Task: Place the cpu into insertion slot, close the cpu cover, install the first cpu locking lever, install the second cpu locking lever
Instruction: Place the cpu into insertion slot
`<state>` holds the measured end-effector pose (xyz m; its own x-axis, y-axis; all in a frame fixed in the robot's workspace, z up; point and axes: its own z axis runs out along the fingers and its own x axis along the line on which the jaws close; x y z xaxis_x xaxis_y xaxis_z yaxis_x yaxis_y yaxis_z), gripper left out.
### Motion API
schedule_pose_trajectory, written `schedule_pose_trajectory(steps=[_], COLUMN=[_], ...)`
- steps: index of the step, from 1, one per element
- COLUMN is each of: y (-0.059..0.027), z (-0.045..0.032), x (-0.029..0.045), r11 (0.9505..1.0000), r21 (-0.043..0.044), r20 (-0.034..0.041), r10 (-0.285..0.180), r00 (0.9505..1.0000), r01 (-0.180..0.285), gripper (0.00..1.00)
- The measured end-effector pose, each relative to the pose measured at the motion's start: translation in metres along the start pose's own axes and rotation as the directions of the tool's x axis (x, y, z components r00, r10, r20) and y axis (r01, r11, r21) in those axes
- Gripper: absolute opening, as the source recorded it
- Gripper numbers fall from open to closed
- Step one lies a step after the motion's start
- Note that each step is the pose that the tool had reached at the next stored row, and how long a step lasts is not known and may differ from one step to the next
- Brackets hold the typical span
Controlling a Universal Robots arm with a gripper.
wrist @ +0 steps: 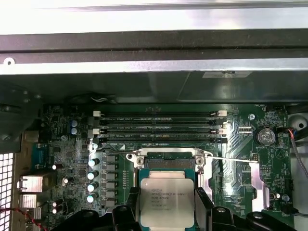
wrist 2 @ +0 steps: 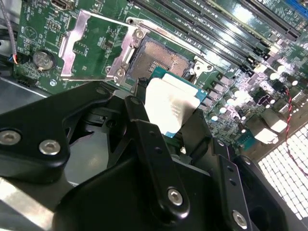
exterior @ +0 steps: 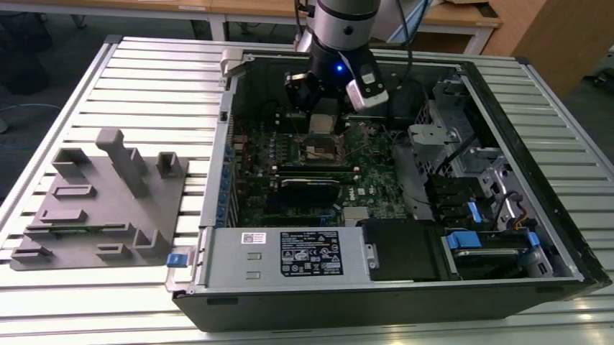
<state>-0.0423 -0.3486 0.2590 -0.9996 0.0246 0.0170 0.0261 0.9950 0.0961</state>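
the gripper [wrist: 167,210] was clamped on the cpu [wrist: 167,202], its black fingers [wrist: 126,212] pressed against two opposite edges of the chip, with the grey metal top facing the first wrist camera. the cpu had not reached the insertion slot [wrist: 171,163]. in the first wrist view it hung just beside the slot, on the side away from the long memory slots [wrist: 159,127], and its near edge overlapped the slot's silvery rim in the picture. how high it sat above the slot could not be told. the chip's edges looked roughly parallel to the slot's edges, so little twist seemed to separate them. that is a judgement from the first wrist view only.

the slot lay open, its dark contact field bare. the cpu cover [wrist 2: 77,48] was swung back flat against the green board [wrist 2: 29,29] on one side of the slot, clear of the opening. a thin lever rod [wrist: 231,158] ran along the slot's edge nearest the memory slots.

room around the slot was tight. a row of blue-topped capacitors [wrist: 92,173] stood near the side opposite the cover, and the memory slots lay just past the lever rod. in the exterior view the arm reached down into the open computer case [exterior: 537,244] directly over the slot.
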Motion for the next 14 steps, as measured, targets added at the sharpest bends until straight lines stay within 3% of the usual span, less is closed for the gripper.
schedule_pose_trajectory(steps=[8,14], y=[0.0000,-0.0001], z=[0.0003,0.0009], x=[0.0000,0.0000], r11=[1.0000,0.9975], r21=[-0.0001,-0.0016], r20=[0.0004,0.0069], r10=[0.002,0.070], r00=[1.0000,0.9975], r01=[-0.002,-0.070], gripper=[0.54,0.54])
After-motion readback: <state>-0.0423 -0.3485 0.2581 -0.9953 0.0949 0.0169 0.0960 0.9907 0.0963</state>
